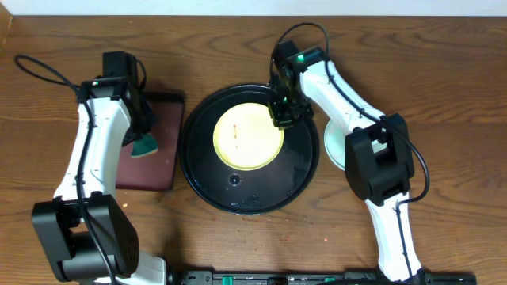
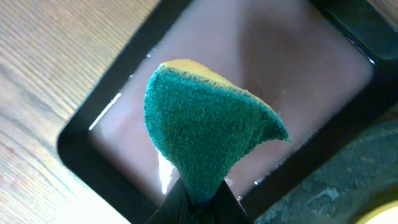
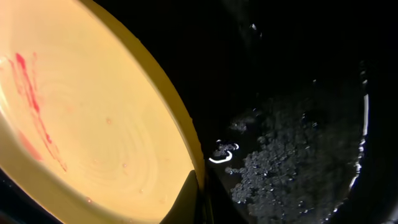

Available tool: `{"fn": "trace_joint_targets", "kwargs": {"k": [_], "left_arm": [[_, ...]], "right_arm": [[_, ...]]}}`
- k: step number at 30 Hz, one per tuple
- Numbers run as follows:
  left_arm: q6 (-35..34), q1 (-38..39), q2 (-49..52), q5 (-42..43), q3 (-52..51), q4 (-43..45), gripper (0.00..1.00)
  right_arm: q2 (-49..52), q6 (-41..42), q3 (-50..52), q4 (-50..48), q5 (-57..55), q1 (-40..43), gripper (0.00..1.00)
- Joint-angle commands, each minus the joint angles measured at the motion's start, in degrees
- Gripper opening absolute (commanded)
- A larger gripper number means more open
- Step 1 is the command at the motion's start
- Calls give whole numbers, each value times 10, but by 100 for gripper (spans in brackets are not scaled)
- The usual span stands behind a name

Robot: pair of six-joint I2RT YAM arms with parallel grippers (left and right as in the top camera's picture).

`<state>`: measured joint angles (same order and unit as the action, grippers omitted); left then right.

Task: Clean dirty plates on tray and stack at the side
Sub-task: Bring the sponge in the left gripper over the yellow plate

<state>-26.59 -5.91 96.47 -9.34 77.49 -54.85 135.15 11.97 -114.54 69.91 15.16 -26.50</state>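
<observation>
The pale yellow plate [image 1: 248, 134] lies in the round black tray [image 1: 238, 194] and carries faint red smears. In the right wrist view the plate [image 3: 93, 124] shows red streaks [image 3: 31, 99] at its left. My right gripper [image 1: 283, 113] is shut on the plate's right rim, with one finger inside the rim [image 3: 198, 196]. A pale turquoise plate [image 1: 331, 150] lies on the table right of the tray, half hidden by my right arm. My left gripper [image 1: 141, 133] is shut on a green and yellow sponge [image 1: 145, 146] [image 2: 205, 124].
The sponge hangs over a rectangular maroon tray [image 1: 154, 162] [image 2: 298, 68] with a black rim, left of the black tray. Water drops and foam sit on the black tray's floor [image 3: 298, 162]. The table is wooden [image 1: 444, 79].
</observation>
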Motion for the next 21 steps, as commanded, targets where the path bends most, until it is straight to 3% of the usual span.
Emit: {"fn": "trace_joint_targets", "kwargs": {"k": [1,3,7,16,19,21], "left_arm": [[4,23,-3,-1,-4,6,7],[3,39,-3,-1,-4,11,8],[3,62,-3,30,-4,12,7],[3,125,-3,40,-4,30,8],[3,146,-2,40,-4,49,7],[3,159,0,40,-4,63,7]], "right_arm": [[-19,24,16,0,-9,-2,1],[-19,23,39,-14,-13,-2,1],[-19,6,72,-35,-14,-2,12],[-19,13,114,-73,6,-1,10],[-19,18,131,-87,6,-2,1],[-19,21,142,-99,5,-2,1]]}}
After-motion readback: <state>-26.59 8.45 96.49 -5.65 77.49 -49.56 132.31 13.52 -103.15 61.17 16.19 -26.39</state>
